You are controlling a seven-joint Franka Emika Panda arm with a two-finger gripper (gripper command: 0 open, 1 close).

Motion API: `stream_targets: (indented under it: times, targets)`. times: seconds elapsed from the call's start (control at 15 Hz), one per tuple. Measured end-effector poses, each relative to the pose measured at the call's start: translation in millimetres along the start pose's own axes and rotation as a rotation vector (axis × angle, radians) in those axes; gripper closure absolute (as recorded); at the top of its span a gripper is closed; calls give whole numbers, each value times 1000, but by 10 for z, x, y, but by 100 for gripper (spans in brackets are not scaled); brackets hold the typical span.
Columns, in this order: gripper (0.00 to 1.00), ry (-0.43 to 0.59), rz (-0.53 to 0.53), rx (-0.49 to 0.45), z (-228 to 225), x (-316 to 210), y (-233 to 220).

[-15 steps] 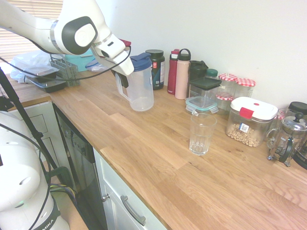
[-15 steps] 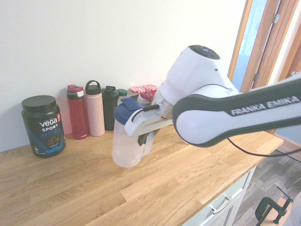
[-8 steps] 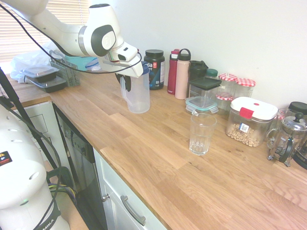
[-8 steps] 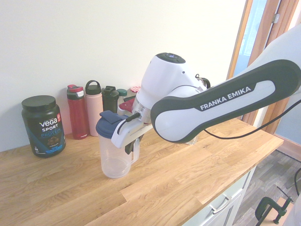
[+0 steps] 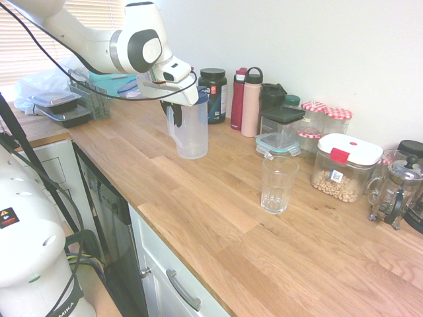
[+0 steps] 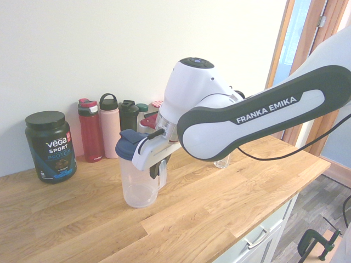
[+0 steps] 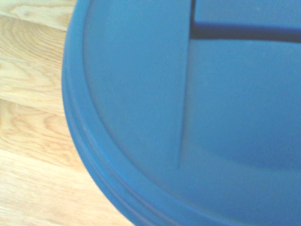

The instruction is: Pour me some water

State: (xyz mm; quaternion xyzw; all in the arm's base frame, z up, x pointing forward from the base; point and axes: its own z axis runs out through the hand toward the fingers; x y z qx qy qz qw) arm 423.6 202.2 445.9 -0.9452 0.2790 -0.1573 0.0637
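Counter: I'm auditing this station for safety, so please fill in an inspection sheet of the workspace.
Surface: wooden counter, no spill seen
Job's things: lidded pitcher upright; glass upright, no water visible
Clutter: black tub, red bottle, pink bottle, white-lidded box, press
Gripper: tool shut on pitcher's handle
Cables: nothing seen lying on counter
Surroundings: white wall, window blind

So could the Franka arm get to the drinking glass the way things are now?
Probably yes, though its claw is shut on the pitcher's handle; between pitcher and glass I see only bare countertop.
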Motion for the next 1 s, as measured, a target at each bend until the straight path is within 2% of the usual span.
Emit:
stream_targets:
  times: [0.4,0.6,0.8,1.0]
  targets:
    - [0,-5,-9,-11,-7,-35,-7]
    - [0,-18,15,-61,-4,-128,16]
    - [0,-6,41,-108,-368,-355,112]
    - [0,-4,94,-161,-751,-487,559]
